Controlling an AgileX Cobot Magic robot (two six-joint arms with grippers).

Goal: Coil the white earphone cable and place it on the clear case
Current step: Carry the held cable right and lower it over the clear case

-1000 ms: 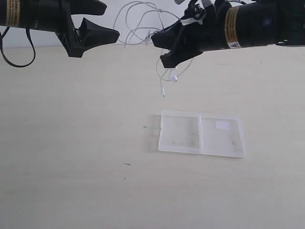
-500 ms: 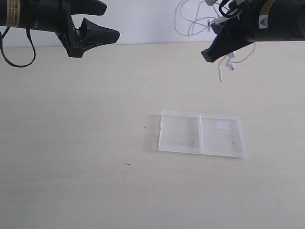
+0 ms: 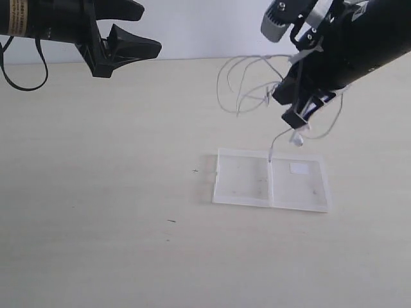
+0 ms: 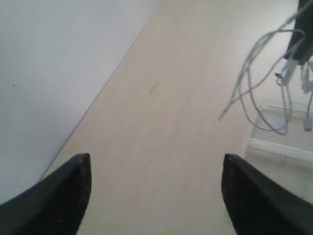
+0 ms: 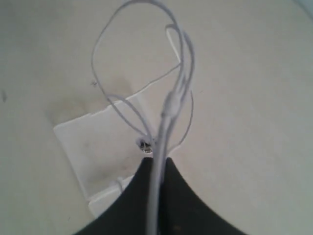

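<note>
The white earphone cable (image 3: 247, 80) hangs in loose loops from my right gripper (image 3: 297, 119), which is shut on it above the clear case (image 3: 244, 179). An earbud (image 3: 297, 138) and the plug end dangle just over the case's middle seam. In the right wrist view the cable (image 5: 166, 112) runs out between the closed fingers (image 5: 128, 203), looping over the case (image 5: 88, 142). My left gripper (image 3: 151, 48) hovers open and empty at the far left, well away from the case. The left wrist view shows the cable loops (image 4: 259, 73) and a case edge (image 4: 279, 147) in the distance.
The case's right panel bears a small white sticker (image 3: 298, 168). The pale table (image 3: 115, 224) carries a few tiny dark specks. A white wall (image 3: 192, 25) stands behind the table's far edge.
My right gripper has swung down and toward the case with the cable; the dangling earbud and plug now hang just over the case's seam. The left arm has not moved.
</note>
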